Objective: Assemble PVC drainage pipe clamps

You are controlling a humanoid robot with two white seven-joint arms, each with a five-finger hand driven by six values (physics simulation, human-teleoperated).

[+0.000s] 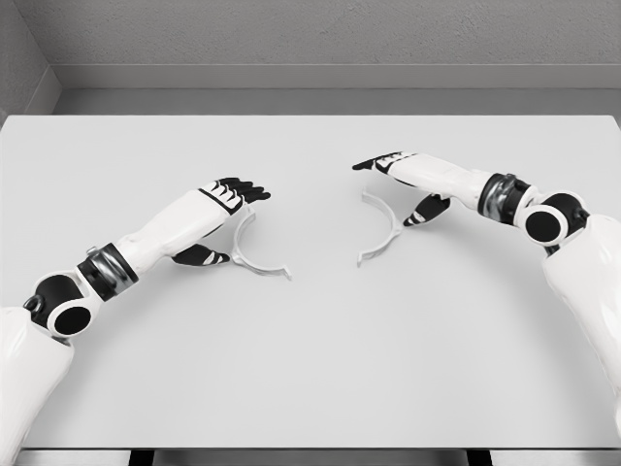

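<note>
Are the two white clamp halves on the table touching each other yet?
Apart. The head view shows bare table between the left clamp half and the right clamp half, each lying by its own hand.

Two thin white half-ring clamp pieces of smooth, matt plastic: one (254, 254) just under the left black fingers (245, 189), one (380, 225) just below the right black fingers (378, 161). Pale grey matt table (310, 369), smooth. Glossy white arm shells.
</note>
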